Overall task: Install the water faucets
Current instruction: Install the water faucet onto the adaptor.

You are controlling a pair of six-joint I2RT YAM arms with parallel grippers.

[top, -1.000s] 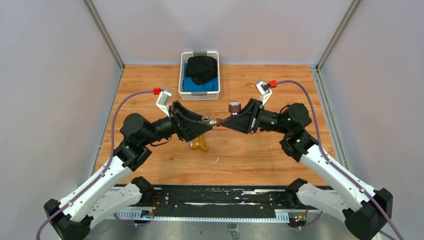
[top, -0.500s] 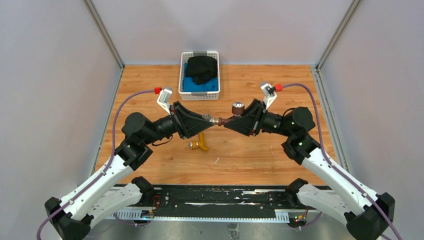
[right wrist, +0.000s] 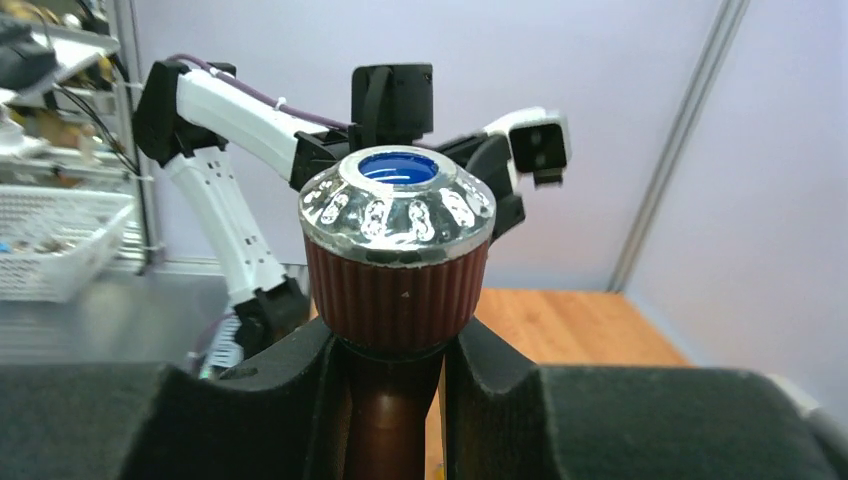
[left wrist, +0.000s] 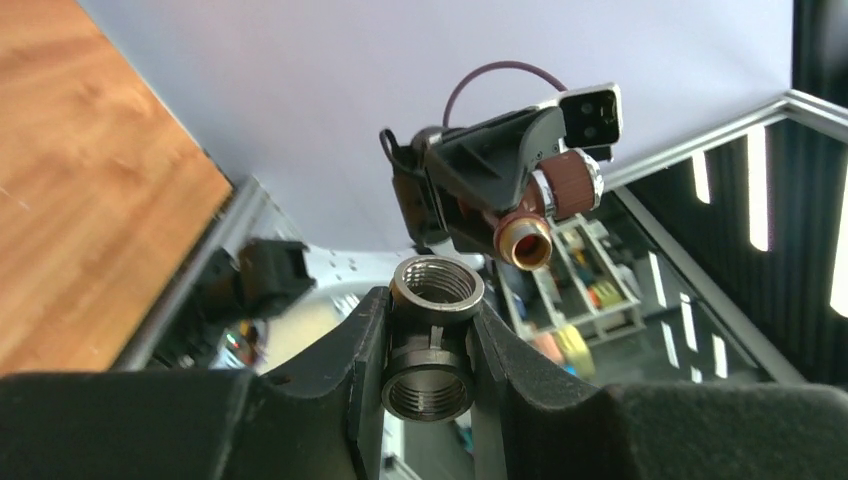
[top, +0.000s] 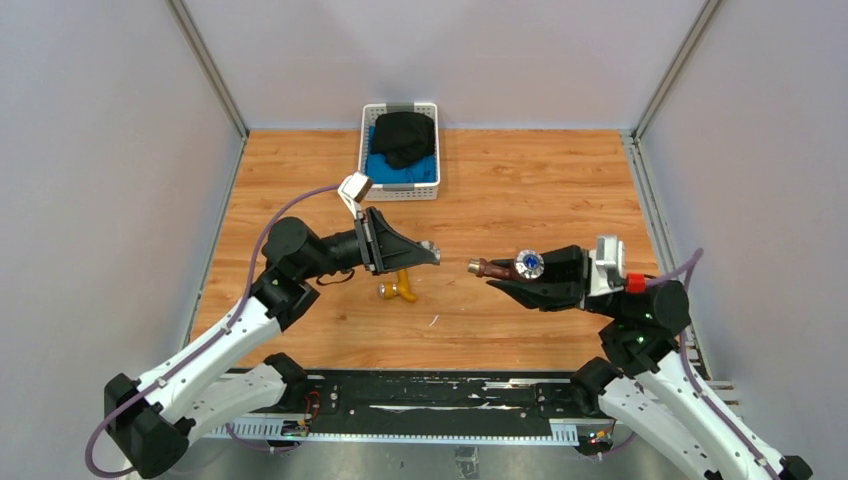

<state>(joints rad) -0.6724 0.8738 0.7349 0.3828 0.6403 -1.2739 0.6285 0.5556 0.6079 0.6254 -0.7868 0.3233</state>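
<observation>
We see left end effector clamped on grey fitting, right end effector clamped on reddish-brown faucet. Both are raised over mid surface, tips facing, apart. Brass faucet lies on surface, left of centre, below left end effector.

reddish-brown faucet and grey fitting now apart instead of touching, right gripper drawn back toward the near edge, left gripper rolled

Top external: high on the near side, looking down on the orange-brown wooden table.
Left wrist: close behind left gripper, facing right arm.
Right wrist: close behind right gripper, facing left arm.
All share the reddish-brown metal faucet.
</observation>
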